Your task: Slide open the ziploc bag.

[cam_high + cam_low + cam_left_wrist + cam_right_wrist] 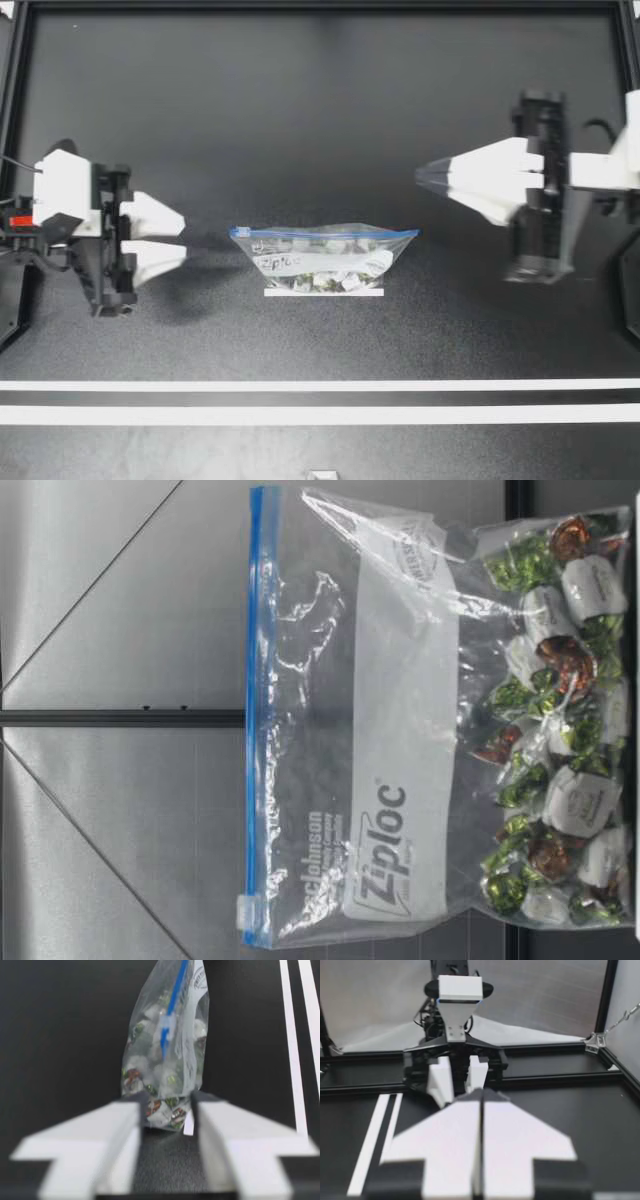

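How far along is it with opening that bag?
Nothing looks done: the clear plastic bag of wrapped sweets stands with its blue zip strip looking sealed, white slider at one end. My open left gripper and shut right gripper hold nothing. Grasping and sliding remain.

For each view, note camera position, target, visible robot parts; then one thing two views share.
Top: overhead, facing down at ziploc bag; left gripper, right gripper show.
Low: table height, facing the bag; no robot.
Left wrist: along its open fingers toward bag.
Right wrist: along its shut fingers toward left gripper.
Shared: top and low show the slider.
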`<state>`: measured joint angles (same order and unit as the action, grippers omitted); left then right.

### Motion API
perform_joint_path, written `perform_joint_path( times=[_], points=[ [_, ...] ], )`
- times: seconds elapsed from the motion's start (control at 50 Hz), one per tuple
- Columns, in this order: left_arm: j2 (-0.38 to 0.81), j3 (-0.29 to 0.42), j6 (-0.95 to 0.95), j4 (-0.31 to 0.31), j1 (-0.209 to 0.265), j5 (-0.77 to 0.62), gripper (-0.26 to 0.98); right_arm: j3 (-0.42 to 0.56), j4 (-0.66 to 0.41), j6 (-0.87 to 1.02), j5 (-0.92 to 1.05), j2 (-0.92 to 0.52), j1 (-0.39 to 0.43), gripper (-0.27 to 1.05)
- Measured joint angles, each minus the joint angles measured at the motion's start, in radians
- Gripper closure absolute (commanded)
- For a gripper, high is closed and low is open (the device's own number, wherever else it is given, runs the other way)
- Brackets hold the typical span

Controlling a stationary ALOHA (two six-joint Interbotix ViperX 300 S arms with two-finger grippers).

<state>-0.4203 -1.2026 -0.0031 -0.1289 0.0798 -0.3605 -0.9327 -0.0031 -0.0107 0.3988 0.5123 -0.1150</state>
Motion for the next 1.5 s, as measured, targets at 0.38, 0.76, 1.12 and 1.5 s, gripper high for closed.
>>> perform_joint_path(
  times=[0.38, 0.76, 1.12, 1.5],
  points=[
    [0.17, 0.063, -0.002, -0.002, 0.0, -0.106, 0.28, 0.193, -0.046, -0.002, -0.003, -0.288, -0.015, 0.42],
    [0.206, 0.094, -0.003, -0.002, 0.0, -0.135, 0.46, 0.356, -0.067, -0.002, -0.078, -0.494, -0.015, 0.29],
    [0.207, 0.094, -0.003, -0.002, 0.0, -0.135, 0.83, 0.451, -0.11, -0.002, -0.192, -0.621, 0.005, 0.27],
    [0.207, 0.094, 0.011, 0.0, 0.0, -0.135, 0.84, 0.477, -0.129, -0.002, -0.256, -0.664, 0.031, 0.27]
  ],
)
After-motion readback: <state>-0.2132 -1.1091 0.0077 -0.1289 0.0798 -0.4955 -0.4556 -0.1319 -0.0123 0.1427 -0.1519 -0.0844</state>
